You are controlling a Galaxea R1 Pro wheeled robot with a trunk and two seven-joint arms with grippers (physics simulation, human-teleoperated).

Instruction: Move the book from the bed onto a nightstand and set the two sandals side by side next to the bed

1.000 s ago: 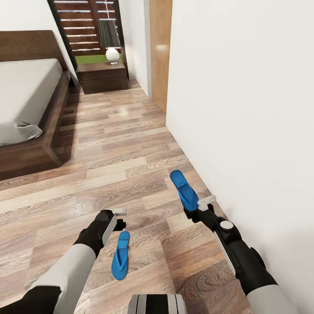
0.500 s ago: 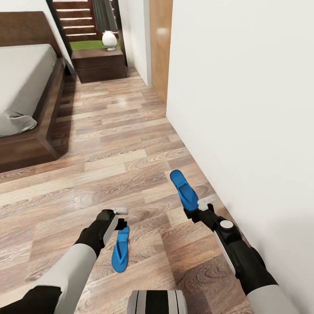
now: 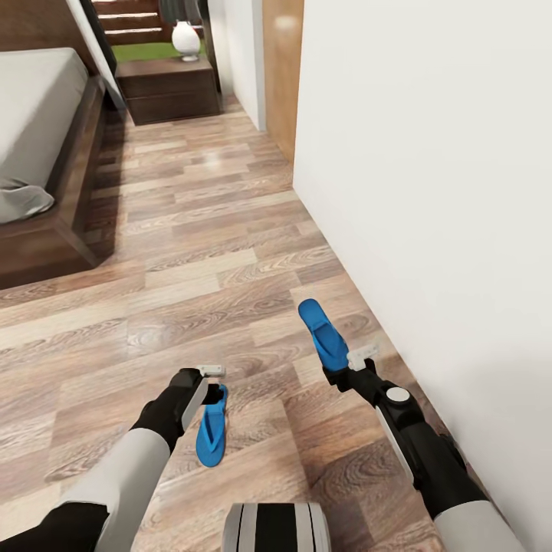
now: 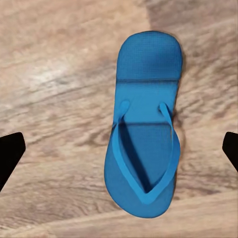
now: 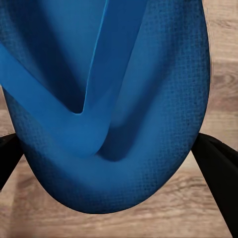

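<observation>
Two bright blue rubber flip-flop sandals are out, one on the brown wood-plank floor [image 3: 192, 253] and one held above it, well away from the low bed with the dark brown wooden frame and pale grey mattress [image 3: 46, 115] at the far left. The first sandal [image 3: 211, 429] lies flat on the planks, strap side up, just under the left gripper [image 3: 211, 383]; its long axis runs roughly away from the robot with a slight tilt, and from the left wrist camera [image 4: 144, 129] its strap's V closes toward the rounded toe end while both black fingertips [image 4: 10, 153] stand far apart, clear of it. The second sandal [image 3: 322, 333] is pinched at one end by the right gripper [image 3: 345, 368], its length stretching forward and a little leftward, close beside the white wall [image 3: 429, 192]. In the right wrist camera its sole [image 5: 109, 99] sits between the dark fingers [image 5: 215, 168]. A reddish-brown boxy wooden nightstand [image 3: 165, 88] carrying a white round lamp [image 3: 185, 38] stands beyond the bed.
</observation>
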